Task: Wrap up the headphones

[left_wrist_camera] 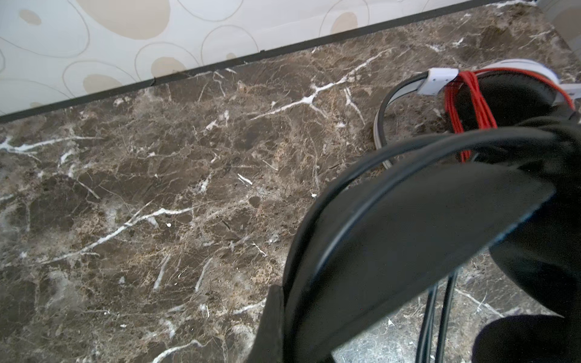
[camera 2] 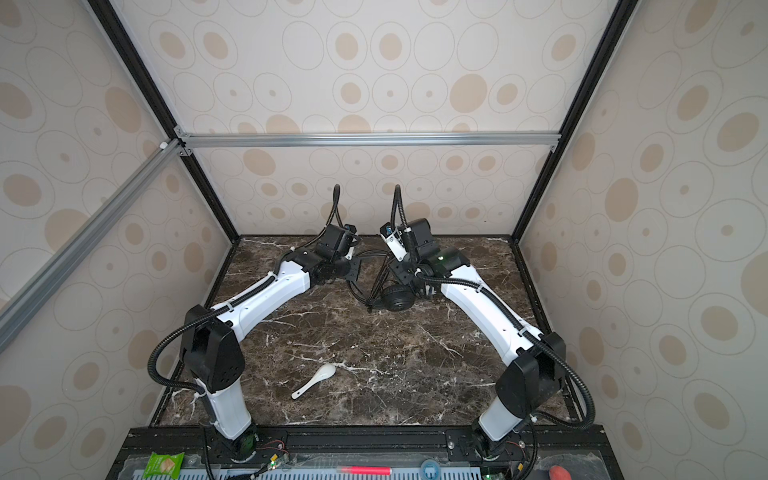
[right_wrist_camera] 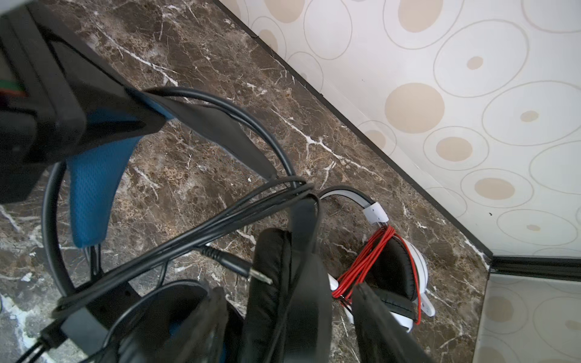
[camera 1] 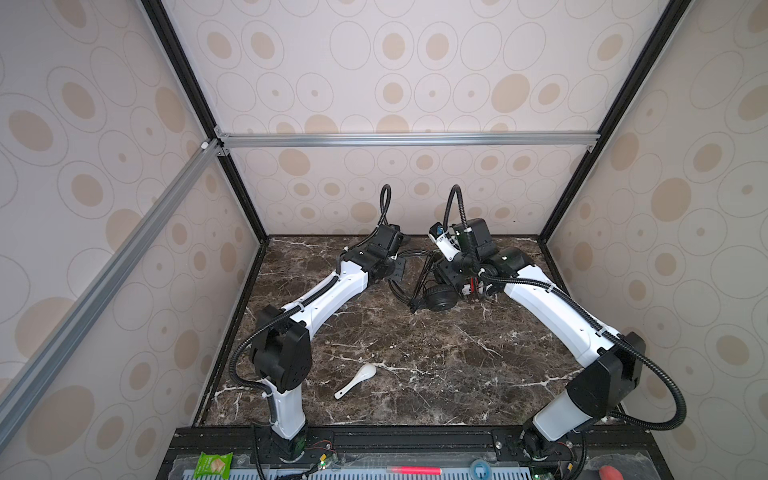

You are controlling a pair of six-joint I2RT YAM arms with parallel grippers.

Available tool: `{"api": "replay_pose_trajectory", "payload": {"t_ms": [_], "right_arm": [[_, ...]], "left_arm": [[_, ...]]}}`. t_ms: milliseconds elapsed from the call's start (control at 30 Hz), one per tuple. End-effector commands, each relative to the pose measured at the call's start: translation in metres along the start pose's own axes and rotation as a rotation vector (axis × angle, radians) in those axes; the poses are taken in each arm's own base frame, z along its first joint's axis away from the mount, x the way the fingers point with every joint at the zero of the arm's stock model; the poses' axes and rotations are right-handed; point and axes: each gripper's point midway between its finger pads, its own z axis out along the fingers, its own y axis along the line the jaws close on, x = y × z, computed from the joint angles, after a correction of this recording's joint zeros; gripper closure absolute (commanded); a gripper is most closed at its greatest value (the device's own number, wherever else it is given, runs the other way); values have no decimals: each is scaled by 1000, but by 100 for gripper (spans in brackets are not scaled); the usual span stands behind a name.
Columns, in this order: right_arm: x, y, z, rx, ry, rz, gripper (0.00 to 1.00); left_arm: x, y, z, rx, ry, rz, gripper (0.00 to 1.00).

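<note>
Marble tabletop [camera 1: 415, 365], far edge: my left gripper [camera 1: 398, 269] clamps the black headphones [camera 1: 437, 297] by the headband; my right gripper [right_wrist_camera: 283, 330] stands parted astride an ear cup. White-and-black headphones [right_wrist_camera: 396, 267] lie just beside.

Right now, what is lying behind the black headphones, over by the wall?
White headphones with a red cable wound round them, lying on the table. The black headphones cover their near side, so the red cable's plug cannot be seen.
</note>
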Motion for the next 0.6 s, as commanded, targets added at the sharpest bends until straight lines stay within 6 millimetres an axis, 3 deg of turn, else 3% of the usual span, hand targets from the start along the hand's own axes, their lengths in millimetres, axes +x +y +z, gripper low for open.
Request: {"api": "replay_pose_trajectory", "payload": {"t_ms": [0,233,567], "right_arm": [[-19,-11,-24,30,-69,10,28],[-16,-17,-31,65,-69,8,15],[17,-13,-31,56,-30,87,0]], "left_arm": [[-18,3,-9,38,-40,-85,100],[-8,21,9,15,-23,-143,100],[-4,71,60,-62,-15,-255,100]]}}
